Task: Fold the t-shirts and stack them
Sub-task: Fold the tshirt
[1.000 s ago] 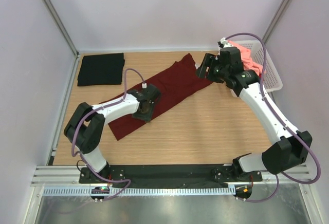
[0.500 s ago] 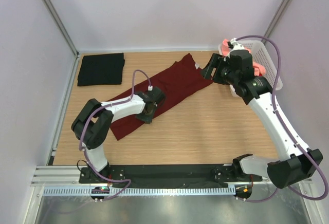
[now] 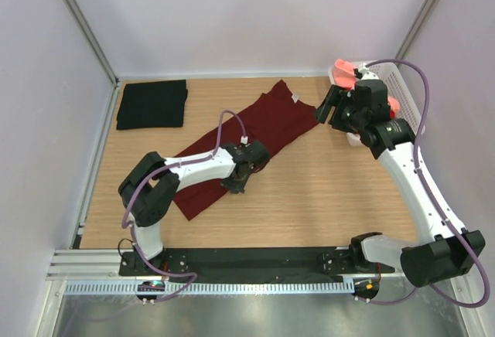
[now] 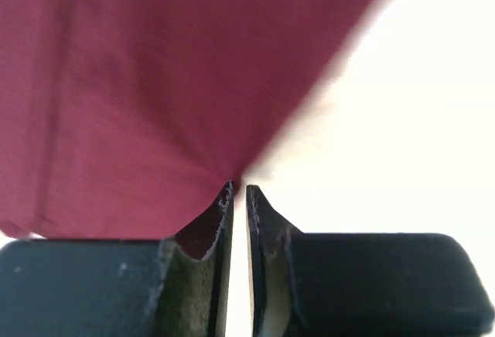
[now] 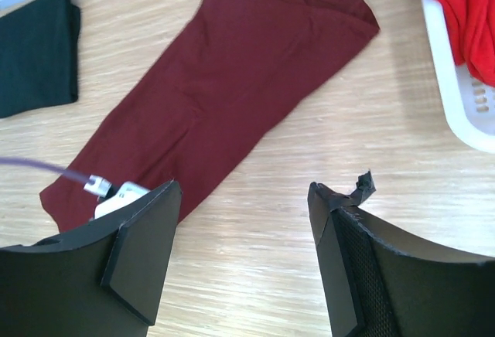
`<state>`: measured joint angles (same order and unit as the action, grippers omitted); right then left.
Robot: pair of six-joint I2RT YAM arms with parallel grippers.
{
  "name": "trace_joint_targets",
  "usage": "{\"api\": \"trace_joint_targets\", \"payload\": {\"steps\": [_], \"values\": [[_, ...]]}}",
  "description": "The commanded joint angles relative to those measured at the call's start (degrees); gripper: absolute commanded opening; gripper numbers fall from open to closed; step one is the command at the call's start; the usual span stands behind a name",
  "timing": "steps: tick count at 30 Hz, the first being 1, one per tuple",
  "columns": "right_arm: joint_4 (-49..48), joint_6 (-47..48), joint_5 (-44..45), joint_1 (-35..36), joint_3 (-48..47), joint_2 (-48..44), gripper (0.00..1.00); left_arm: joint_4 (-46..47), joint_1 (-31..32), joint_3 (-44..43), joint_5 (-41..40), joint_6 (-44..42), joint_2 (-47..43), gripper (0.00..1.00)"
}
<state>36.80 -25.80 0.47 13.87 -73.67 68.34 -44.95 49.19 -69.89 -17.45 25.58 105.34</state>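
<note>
Maroon shirt [image 3: 259, 124] lies stretched diagonally across the table [image 3: 325, 198]. The left gripper [image 4: 238, 190] has fingers pressed together, pinching the shirt's near edge. Right gripper [image 5: 244, 198] hangs spread wide near the collar end. Black shirt [image 3: 152, 103] lies folded at the far left corner.

Even bright light overhead, soft shadows; left wrist view blurred, worktop [image 4: 402, 105] blown out white; right wrist view sharp.
</note>
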Motion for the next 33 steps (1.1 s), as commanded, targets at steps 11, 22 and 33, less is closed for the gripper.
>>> {"api": "trace_joint_targets", "payload": {"steps": [11, 22, 33], "values": [[2.31, -13.55, 1.79, -3.5, -7.96, 21.03, 0.69, -1.72, 5.83, -4.46, 13.41, 21.44, -3.71, 0.4], [5.83, -24.73, 10.86, 2.65, -20.54, 40.28, 0.68, -9.99, -10.77, -7.82, 6.04, 7.65, -10.33, 0.46], [14.88, -23.16, 20.62, 3.36, -44.8, 61.56, 0.66, -3.31, -14.31, 1.58, 13.06, 5.79, -10.68, 0.39]]}}
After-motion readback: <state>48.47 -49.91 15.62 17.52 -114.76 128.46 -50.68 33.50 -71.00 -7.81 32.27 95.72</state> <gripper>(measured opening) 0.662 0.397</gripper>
